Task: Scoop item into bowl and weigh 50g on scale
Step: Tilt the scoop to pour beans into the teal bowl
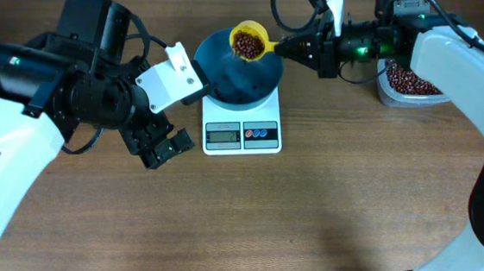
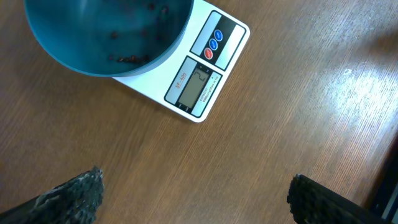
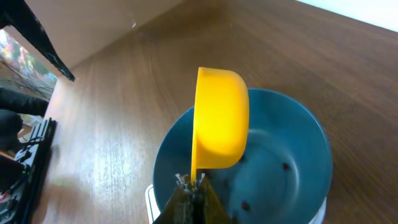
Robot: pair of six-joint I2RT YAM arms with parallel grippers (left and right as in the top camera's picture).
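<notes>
Over bowl (image 1: pixel 262 83), scoop (image 1: pixel 264 39) of beans (image 1: pixel 248 43) pinched at handle by right claw (image 1: pixel 282 45); beans loose, light, easily spilled; left claw (image 1: pixel 165 149) spread, empty.

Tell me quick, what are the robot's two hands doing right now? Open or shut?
Left gripper: open, holding nothing.
Right gripper: shut on the yellow scoop of beans, over the bowl.

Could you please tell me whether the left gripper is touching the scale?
Apart. The left wrist view shows the left gripper open at the bottom edge, with a broad stretch of bare table between its fingers and the scale.
</notes>
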